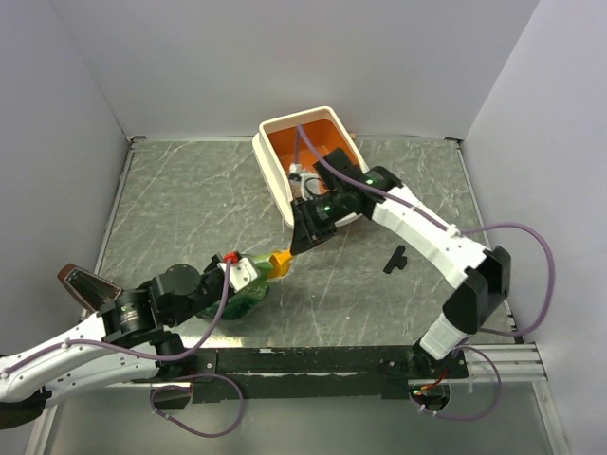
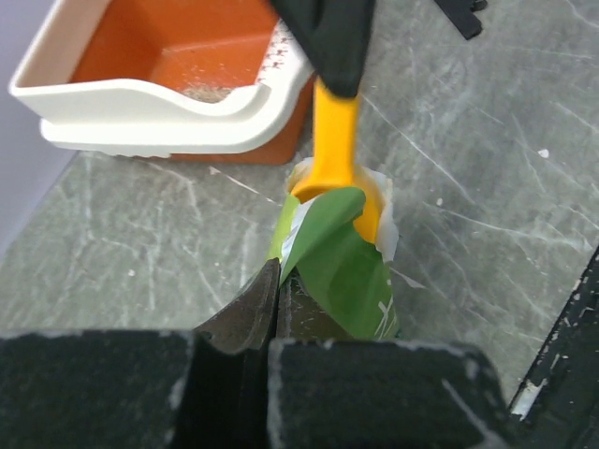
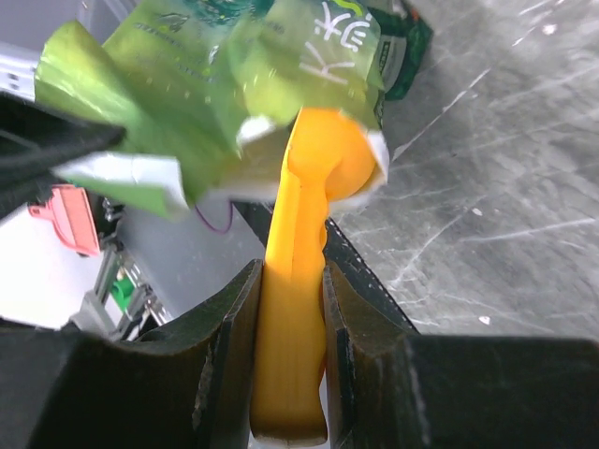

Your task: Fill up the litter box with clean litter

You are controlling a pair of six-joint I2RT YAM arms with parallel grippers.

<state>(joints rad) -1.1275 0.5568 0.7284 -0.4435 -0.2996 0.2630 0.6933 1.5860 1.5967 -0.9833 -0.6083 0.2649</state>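
1. The table [image 1: 190,209] is a grey-green slab with pale marble-ish veins and scratches all over, walled in on three sides.
2. The litter box [image 1: 273,175] sits at the far edge, about the middle, right up by the back wall. Cream rim, orange inside.
3. A small black piece [image 1: 395,258] lies on its own on the right half, well apart from the box.
4. The green bag [image 1: 248,299] is over the near-left part; can't tell if its bottom actually touches.
5. A few pale specks [image 2: 541,152] are scattered on the surface.
6. A black rail [image 1: 313,362] runs along the near edge.
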